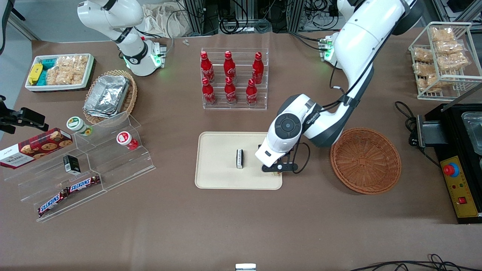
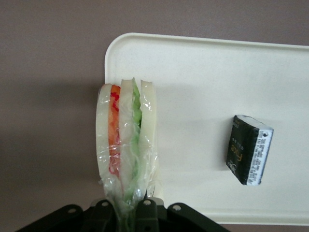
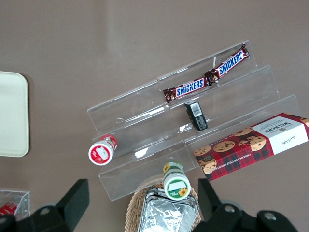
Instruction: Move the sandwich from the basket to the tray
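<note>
The hand (image 1: pixel 278 168) hangs over the tray (image 1: pixel 218 177) edge nearest the empty basket (image 1: pixel 365 160), fingers clamped on the wrapped sandwich (image 2: pixel 126 145), which straddles the rim. Best to carry it further in, short of the small dark packet (image 2: pixel 248 149), then lower flat before releasing.

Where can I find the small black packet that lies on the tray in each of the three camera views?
Front view: the small black packet lies mid-tray, beside the gripper.
Left wrist view: packet on the tray, apart from the held sandwich.
Right wrist view: not visible.
Shared landmark: the cream tray.
</note>
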### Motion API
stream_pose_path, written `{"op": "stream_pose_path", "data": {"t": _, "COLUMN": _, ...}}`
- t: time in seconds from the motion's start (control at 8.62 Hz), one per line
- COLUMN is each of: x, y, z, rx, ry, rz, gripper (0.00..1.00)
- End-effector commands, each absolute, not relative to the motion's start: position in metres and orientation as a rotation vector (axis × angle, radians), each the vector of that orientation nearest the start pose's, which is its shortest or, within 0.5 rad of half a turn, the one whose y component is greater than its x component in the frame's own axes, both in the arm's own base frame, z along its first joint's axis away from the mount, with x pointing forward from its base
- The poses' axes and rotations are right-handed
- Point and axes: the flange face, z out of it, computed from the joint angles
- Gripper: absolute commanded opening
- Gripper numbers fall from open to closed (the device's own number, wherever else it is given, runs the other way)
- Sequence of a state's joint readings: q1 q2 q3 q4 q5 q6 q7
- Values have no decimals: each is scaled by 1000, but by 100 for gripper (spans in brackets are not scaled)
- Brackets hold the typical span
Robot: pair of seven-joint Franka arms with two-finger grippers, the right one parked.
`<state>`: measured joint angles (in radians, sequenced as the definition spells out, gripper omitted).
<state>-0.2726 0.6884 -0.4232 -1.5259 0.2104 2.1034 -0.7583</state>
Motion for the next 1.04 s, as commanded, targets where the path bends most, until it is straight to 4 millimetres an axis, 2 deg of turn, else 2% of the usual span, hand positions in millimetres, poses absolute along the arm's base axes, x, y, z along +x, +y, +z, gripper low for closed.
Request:
{"op": "stream_pose_path", "data": {"t": 0.0, "x": 572, "y": -416, "z": 255, "rx": -3147, "ry": -22, "rz": 129, "gripper": 2}}
{"op": "stream_pose_path", "data": {"t": 0.23, "x": 570, "y": -423, "z": 242, "rx": -3170, "ry": -7, "rz": 109, "gripper": 2}}
{"op": "stream_pose_path", "data": {"t": 0.35, "x": 566, "y": -427, "z": 237, "rx": -3170, "ry": 9, "rz": 114, "gripper": 10}}
{"op": "stream_pose_path", "data": {"t": 0.46, "x": 565, "y": -427, "z": 232, "rx": -3166, "ry": 10, "rz": 127, "gripper": 26}}
{"op": "stream_pose_path", "data": {"t": 0.7, "x": 567, "y": -424, "z": 231, "rx": -3158, "ry": 11, "rz": 121, "gripper": 93}}
{"op": "stream_pose_path", "data": {"t": 0.81, "x": 569, "y": -417, "z": 239, "rx": -3146, "ry": -13, "rz": 150, "gripper": 99}}
{"op": "stream_pose_path", "data": {"t": 0.93, "x": 576, "y": -400, "z": 259, "rx": -3115, "ry": -45, "rz": 177, "gripper": 99}}
